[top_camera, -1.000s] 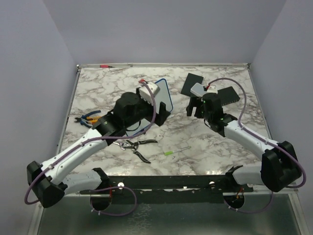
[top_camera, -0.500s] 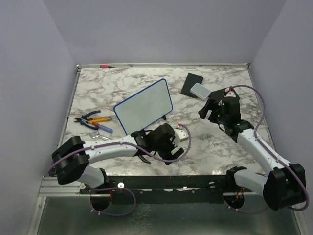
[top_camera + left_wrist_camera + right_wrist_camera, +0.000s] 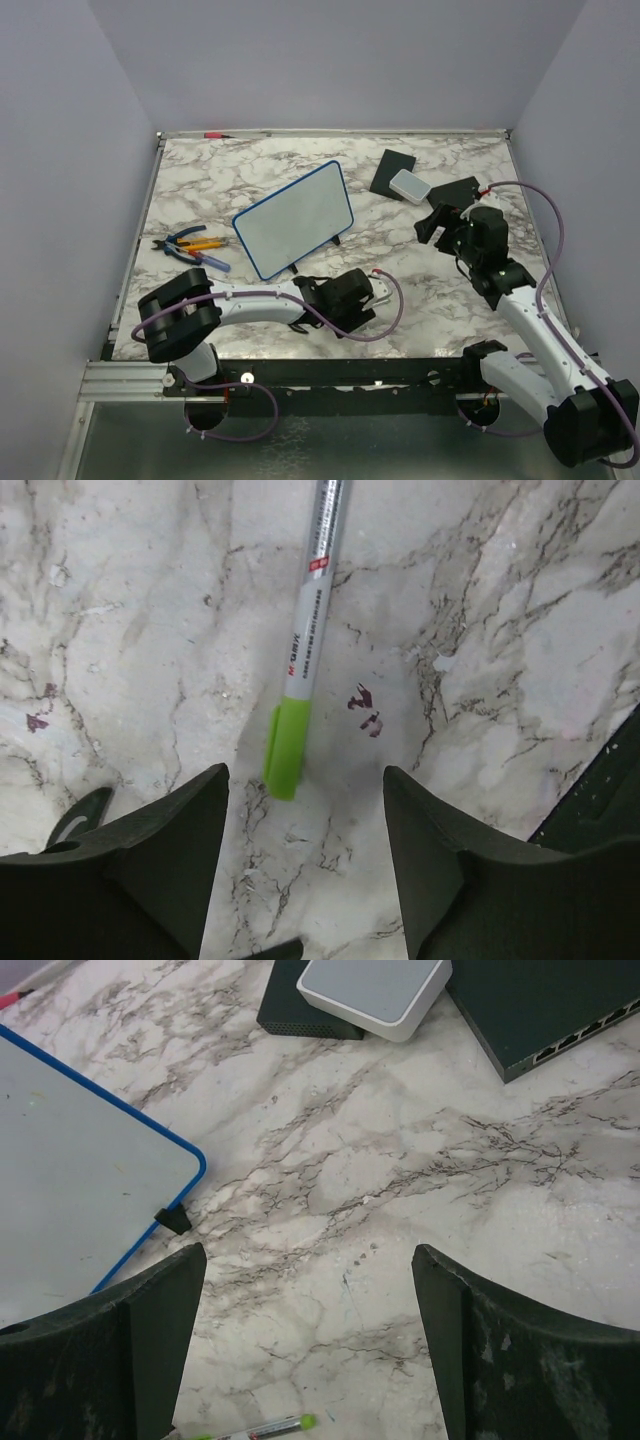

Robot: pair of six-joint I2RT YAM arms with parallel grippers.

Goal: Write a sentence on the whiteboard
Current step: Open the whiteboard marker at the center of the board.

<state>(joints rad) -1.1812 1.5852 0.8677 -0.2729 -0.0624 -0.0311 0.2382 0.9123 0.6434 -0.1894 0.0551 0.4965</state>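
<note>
Both jaw pairs apart, empty; whiteboard [image 3: 70,1160] ahead-left of right jaws (untouched); green marker cap [image 3: 285,745] between left jaws' tips.

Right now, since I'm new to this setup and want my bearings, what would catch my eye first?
The blue-framed whiteboard, propped at mid-table, stands out first. Nearer the front edge, the left gripper hangs open just above a green-capped marker lying flat, with the cap end toward its fingers. The right gripper is open too, off to the right.
</note>
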